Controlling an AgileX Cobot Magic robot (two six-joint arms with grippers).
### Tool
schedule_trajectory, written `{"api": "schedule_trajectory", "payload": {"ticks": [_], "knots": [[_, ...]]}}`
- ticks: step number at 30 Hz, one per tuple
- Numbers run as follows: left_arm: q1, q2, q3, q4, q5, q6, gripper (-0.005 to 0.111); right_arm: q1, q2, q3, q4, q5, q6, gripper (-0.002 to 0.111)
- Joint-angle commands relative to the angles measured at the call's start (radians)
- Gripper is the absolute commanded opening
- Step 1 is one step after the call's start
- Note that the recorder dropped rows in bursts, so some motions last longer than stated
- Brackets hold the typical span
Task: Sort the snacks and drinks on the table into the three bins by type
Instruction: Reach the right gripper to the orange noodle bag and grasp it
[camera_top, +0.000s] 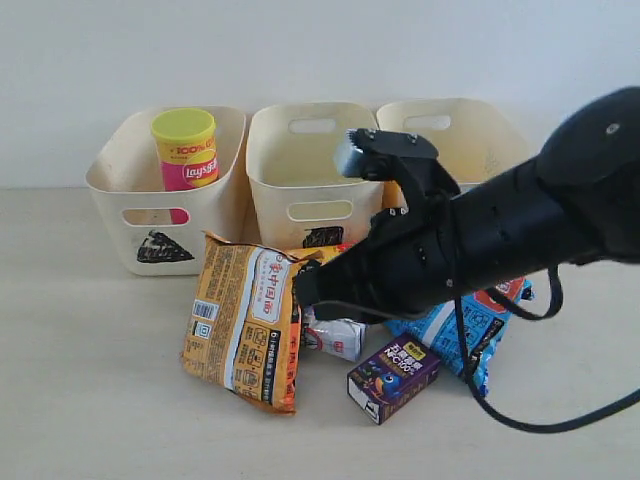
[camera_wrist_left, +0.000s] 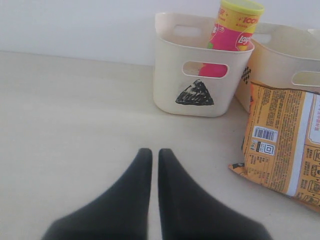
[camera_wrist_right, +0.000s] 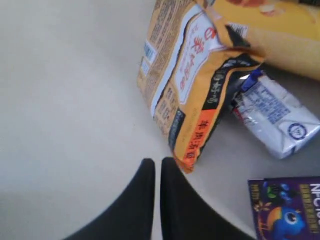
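The pink chip tube (camera_top: 186, 150) (camera_wrist_left: 234, 30) with a yellow lid stands in the triangle-marked bin (camera_top: 150, 215) (camera_wrist_left: 192, 95). The middle bin (camera_top: 310, 180) and the right bin (camera_top: 455, 135) stand beside it. In front lie the orange bag (camera_top: 245, 320) (camera_wrist_right: 185, 75), the white and blue carton (camera_top: 335, 338) (camera_wrist_right: 277, 120), the dark purple carton (camera_top: 393, 377) (camera_wrist_right: 287, 207) and the blue bag (camera_top: 465, 335). The yellow-orange tube (camera_wrist_right: 280, 30) lies behind the orange bag. My right gripper (camera_top: 300, 288) (camera_wrist_right: 157, 162) is shut and empty, close to the orange bag's corner. My left gripper (camera_wrist_left: 155, 152) is shut and empty over bare table.
My right arm (camera_top: 500, 235) reaches across the bins' front and hides part of the blue bag and the right bin's mark; its cable (camera_top: 500, 410) loops down over the table. A white wall stands behind the bins.
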Motion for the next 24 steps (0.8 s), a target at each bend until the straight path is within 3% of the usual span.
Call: {"api": "schedule_trajectory", "payload": {"ticks": [1, 6, 10, 12, 18, 24], "knots": [[0.001, -0.003, -0.005, -0.004, -0.015, -0.008, 0.004, -0.006, 0.024, 0.062, 0.391, 0.017, -0.350, 0.000], [0.001, -0.003, -0.005, -0.004, -0.015, -0.008, 0.004, -0.121, 0.121, 0.093, 0.731, 0.340, -0.676, 0.000], [0.001, -0.003, -0.005, -0.004, -0.015, -0.008, 0.004, -0.161, 0.183, 0.092, 0.744, 0.325, -0.684, 0.003], [0.001, -0.003, -0.005, -0.004, -0.015, -0.008, 0.004, -0.161, 0.207, 0.092, 0.745, 0.327, -0.684, 0.013], [0.001, -0.003, -0.005, -0.004, -0.015, -0.008, 0.004, -0.161, 0.257, 0.092, 0.745, 0.292, -0.678, 0.080], [0.001, -0.003, -0.005, -0.004, -0.015, -0.008, 0.004, -0.161, 0.331, 0.074, 0.745, 0.267, -0.690, 0.077]]}}
